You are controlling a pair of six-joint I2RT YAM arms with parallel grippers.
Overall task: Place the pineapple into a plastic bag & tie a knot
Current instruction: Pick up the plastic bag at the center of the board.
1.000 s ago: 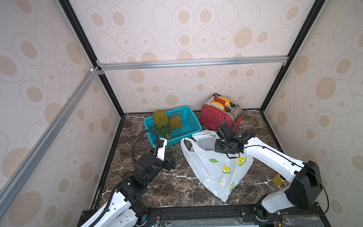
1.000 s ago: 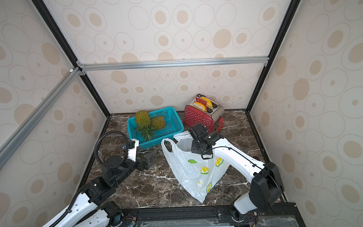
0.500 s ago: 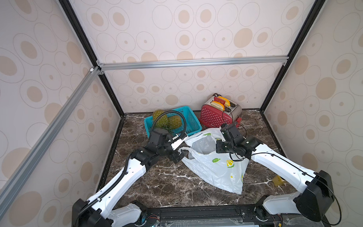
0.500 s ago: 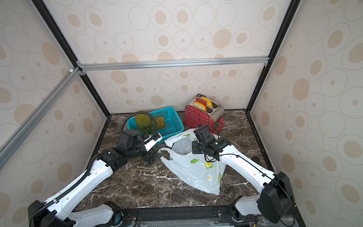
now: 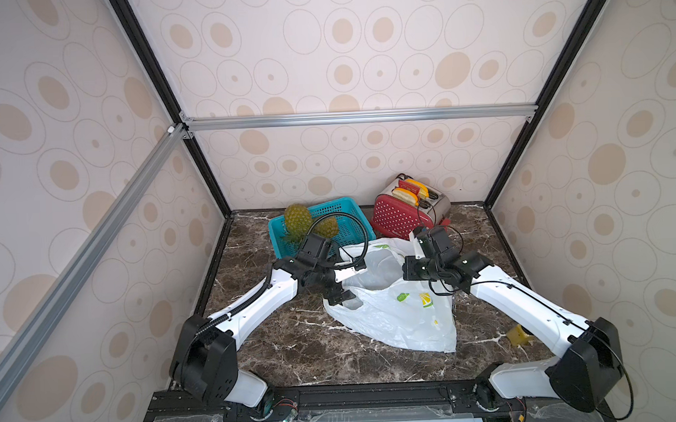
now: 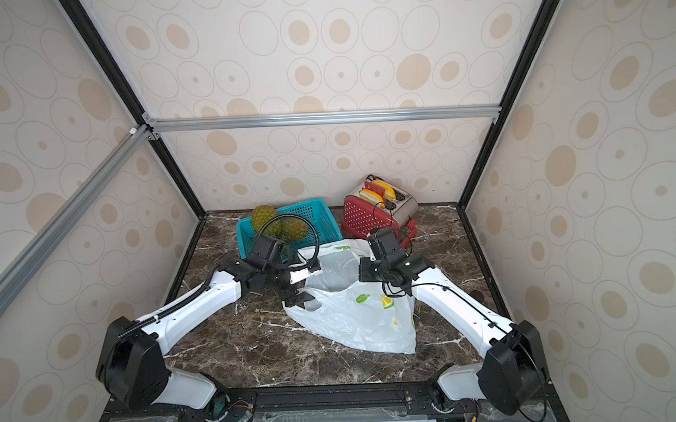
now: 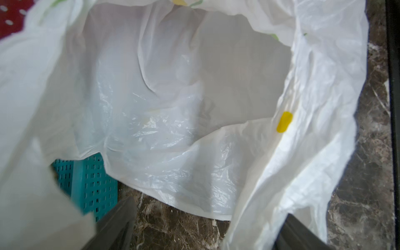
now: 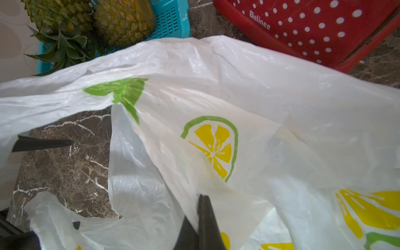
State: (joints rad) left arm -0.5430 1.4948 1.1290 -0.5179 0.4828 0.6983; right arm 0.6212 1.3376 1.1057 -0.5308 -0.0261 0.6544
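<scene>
Left hand (image 5: 346, 286): fingers spread wide and gripping nothing. It sits astride the edge of the bag's mouth, and in the left wrist view a strip of film runs between the two dark fingers (image 7: 116, 220). Whether either finger touches the film I cannot tell.
Right hand (image 8: 202, 201): fingers pressed together on a fold of the bag at the opposite side of the mouth, holding that edge up off the worktop.
Plastic bag (image 5: 394, 314): white, translucent, printed with lemon slices. It lies between the two hands with its mouth gaping toward the basket, and its body trails flat from the hands toward the robot's base.
Loop handle (image 5: 351, 302): lies loose, just under the left hand's lower finger.
Tall pineapple (image 5: 297, 220): in the basket, just beyond the left hand, outside the bag.
Second pineapple (image 5: 328, 227): beside the tall one, in the same basket.
Teal mesh basket (image 5: 344, 211): behind the left hand, against the back wall.
Red polka-dot toaster (image 5: 400, 217): beyond the right hand, with toast standing in its slots.
Worktop (image 5: 294, 345): dark veined marble.
</scene>
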